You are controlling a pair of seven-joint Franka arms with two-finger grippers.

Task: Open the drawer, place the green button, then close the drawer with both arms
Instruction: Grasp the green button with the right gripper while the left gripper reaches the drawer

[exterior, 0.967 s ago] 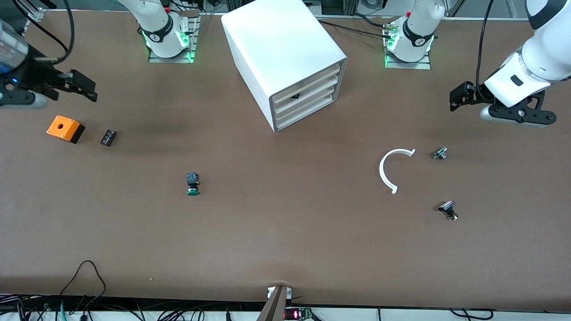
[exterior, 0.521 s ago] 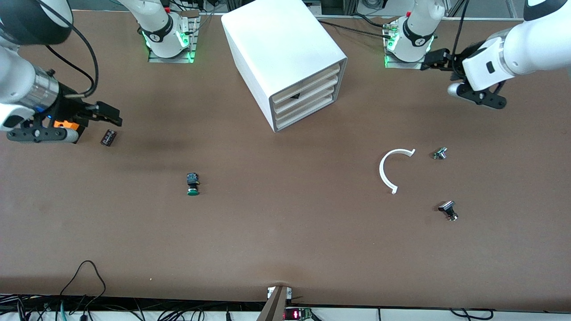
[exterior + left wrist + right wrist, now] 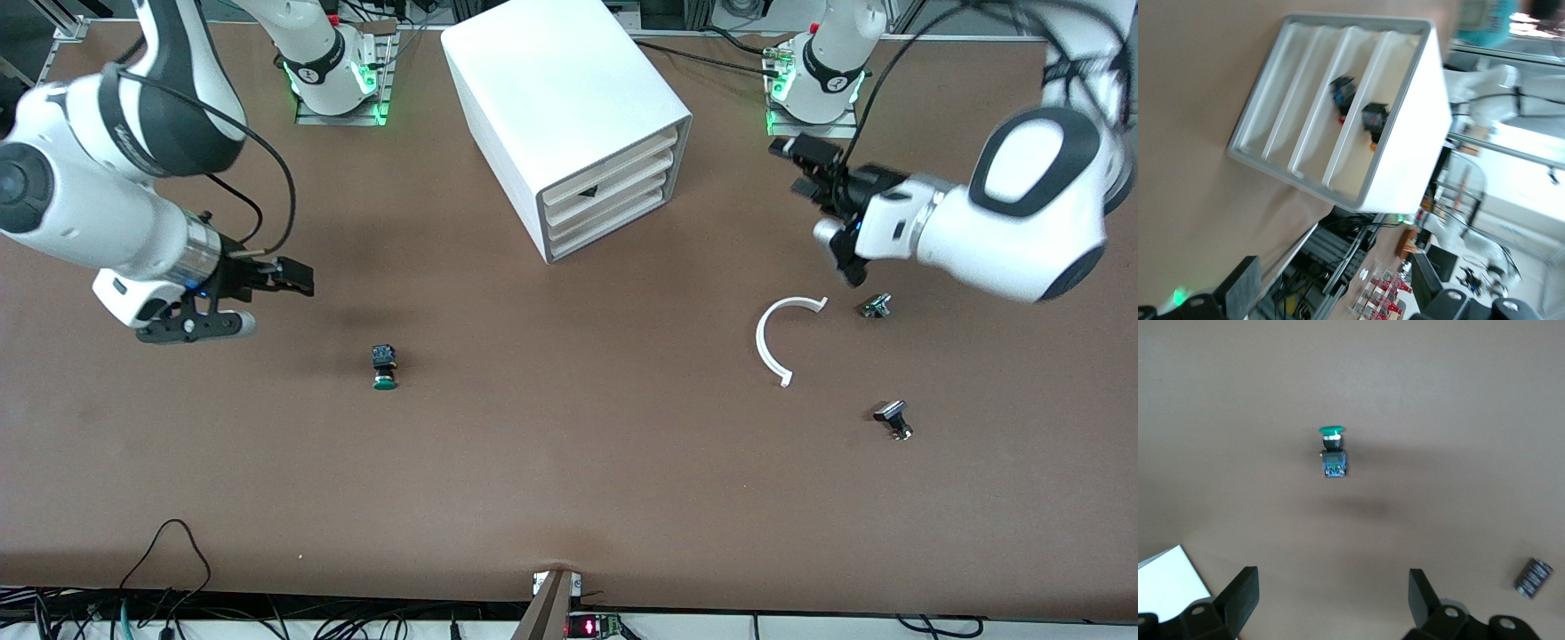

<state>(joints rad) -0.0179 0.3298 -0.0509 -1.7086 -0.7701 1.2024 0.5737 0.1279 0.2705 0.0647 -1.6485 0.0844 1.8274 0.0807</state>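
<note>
Both arms are on the approach; nothing is grasped and all four shelves of the cabinet (image 3: 569,116) are open.

The left jaws (image 3: 813,164) hang over the table beside the cabinet, toward the left arm's end, spread wide and empty, pointed at the stacked open shelves that fill the left wrist view. Next, I judge, they must go down to the white curved part on the table and pick it up.

The right jaws (image 3: 289,276) hover over the table toward the right arm's end, also released, with the button (image 3: 384,366) centred between them in the right wrist view. The button lies on its side on the table, nearer the front camera than the cabinet. The right arm needs to descend and straddle its black body.
</note>
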